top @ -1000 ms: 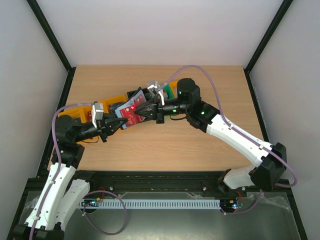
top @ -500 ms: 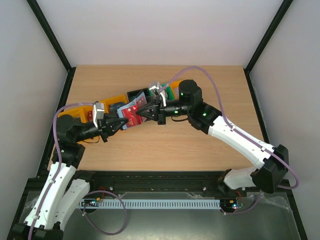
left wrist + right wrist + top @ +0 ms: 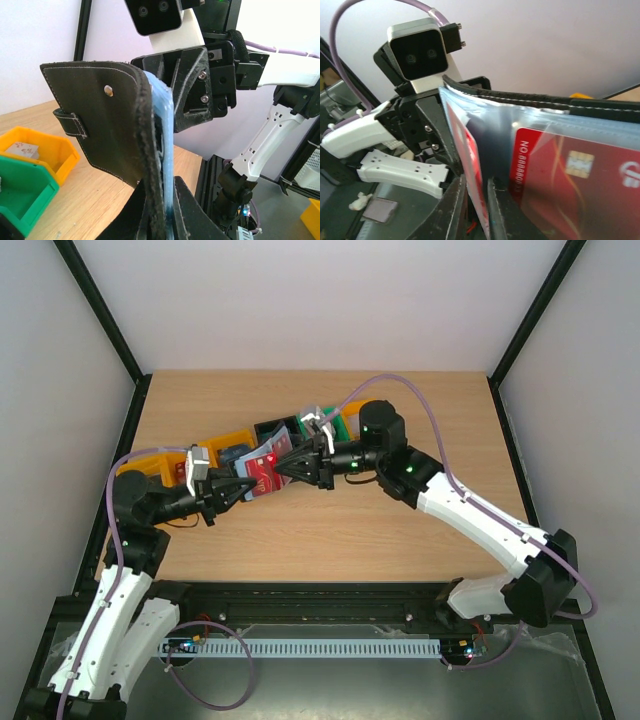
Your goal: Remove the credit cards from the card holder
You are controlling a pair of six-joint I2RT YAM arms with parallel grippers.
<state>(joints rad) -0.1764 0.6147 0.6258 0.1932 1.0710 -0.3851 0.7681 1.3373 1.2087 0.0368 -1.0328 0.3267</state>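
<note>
Between the fingers of my right pincer, low in the right wrist view, sits the thin edge of a red credit card in its clear pocket. The jaws stand narrow, slightly open around it, not pinching it. Just to its right in the frame a second red card, chip showing, lies in another pocket, its long axis running toward the right edge. Both sit in the black card holder, held up off the wooden table, left of centre in the overhead view. My left pincer is clamped narrow on the holder's lower edge, snap tab at frame left. My pincers face each other nearly tip to tip, so I judge the card must slide out toward my right arm while the left braces.
</note>
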